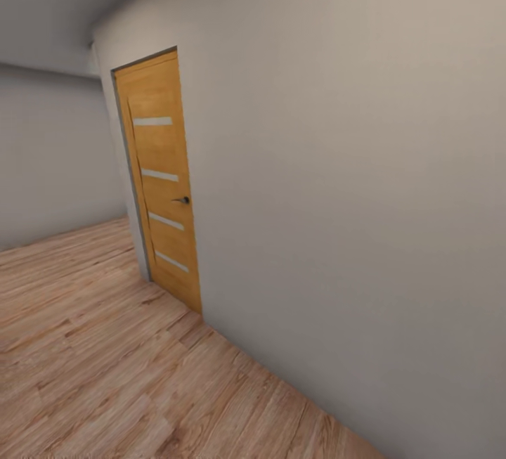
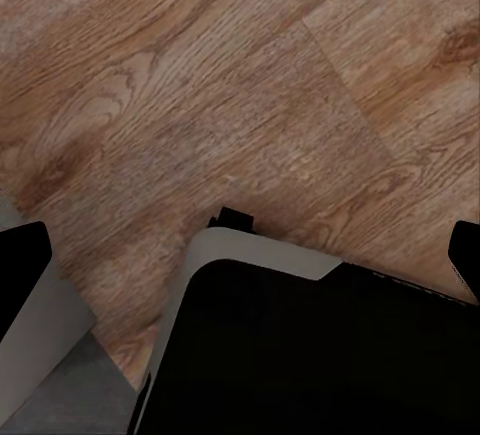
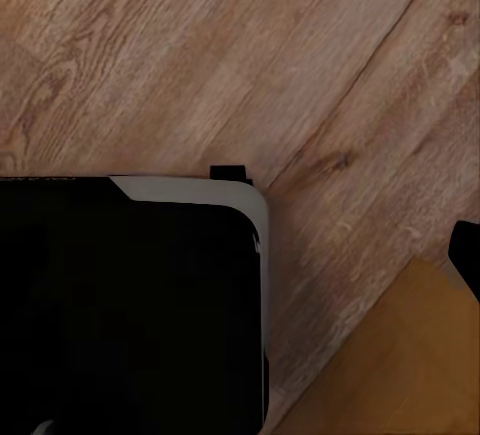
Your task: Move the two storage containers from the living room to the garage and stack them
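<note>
Nearest the robot, both wrist views look straight down on light wood-plank flooring (image 2: 250, 85), with the dark, grey-edged base of the robot (image 2: 300, 345) filling the lower part of each frame; in the right wrist view an orange-brown surface (image 3: 400, 365) sits at the lower right corner, too partial to name. Only dark slivers show at the frame edges, so whether either end effector is wide, narrow or holding anything cannot be told. In the head view the plank floor (image 1: 105, 360) runs from the lower left toward a plain beige-grey wall (image 1: 351, 199) filling the right, and farther off, at centre left, stands a shut wooden door (image 1: 160, 178) with four pale horizontal slits and a small dark handle (image 1: 184, 199). Neither storage container appears here; the robot seems to be in transit. Judged from the task alone, thin-walled lidless bins should be light and somewhat flexible, best pinched over a rim near a corner.
</note>
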You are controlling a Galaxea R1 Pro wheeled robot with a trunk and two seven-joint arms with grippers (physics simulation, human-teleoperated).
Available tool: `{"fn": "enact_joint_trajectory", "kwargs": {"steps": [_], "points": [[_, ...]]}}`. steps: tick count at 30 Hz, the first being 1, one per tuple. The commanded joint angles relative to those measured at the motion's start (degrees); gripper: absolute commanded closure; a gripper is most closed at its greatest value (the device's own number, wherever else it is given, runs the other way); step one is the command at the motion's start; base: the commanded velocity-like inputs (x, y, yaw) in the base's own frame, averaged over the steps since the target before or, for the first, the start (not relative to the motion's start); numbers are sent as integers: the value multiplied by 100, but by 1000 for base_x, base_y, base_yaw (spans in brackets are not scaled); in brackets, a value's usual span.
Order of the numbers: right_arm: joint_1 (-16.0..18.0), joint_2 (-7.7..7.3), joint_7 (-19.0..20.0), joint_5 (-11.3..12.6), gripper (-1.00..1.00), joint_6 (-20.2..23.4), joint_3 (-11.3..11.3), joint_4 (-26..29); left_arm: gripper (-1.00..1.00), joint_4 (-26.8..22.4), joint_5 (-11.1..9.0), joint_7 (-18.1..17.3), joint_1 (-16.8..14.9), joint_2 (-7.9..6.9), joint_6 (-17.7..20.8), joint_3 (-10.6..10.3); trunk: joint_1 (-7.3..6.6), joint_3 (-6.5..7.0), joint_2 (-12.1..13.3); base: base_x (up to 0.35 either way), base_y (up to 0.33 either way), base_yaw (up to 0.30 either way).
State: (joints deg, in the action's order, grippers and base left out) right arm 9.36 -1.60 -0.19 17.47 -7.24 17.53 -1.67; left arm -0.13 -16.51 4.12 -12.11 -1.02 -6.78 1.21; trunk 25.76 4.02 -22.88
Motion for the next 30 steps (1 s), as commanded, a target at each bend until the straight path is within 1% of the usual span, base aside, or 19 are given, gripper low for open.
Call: {"fn": "enact_joint_trajectory", "kwargs": {"steps": [1, 21, 25, 30], "points": [[5, 2, -4, 46, -100, -32, 49, -17, -100, 5, -18, 9, -2, 1, -28, 11, 2, -2, -4, 0, 0, 268], [5, 2, -6, 43, -100, -32, 49, -17, -100, 4, -5, 1, -2, 36, -5, 2, 2, -2, -4, 4, 0, 268], [5, -1, -6, 45, -100, -32, 49, -17, -100, 4, 4, -4, -2, 34, 3, 2, 2, -2, -4, 175, 0, 181], [5, -6, -2, 46, -100, -32, 49, -17, -100, 6, 7, 0, -2, 15, 32, 2, 2, -2, -4, 299, 0, 26]]}}
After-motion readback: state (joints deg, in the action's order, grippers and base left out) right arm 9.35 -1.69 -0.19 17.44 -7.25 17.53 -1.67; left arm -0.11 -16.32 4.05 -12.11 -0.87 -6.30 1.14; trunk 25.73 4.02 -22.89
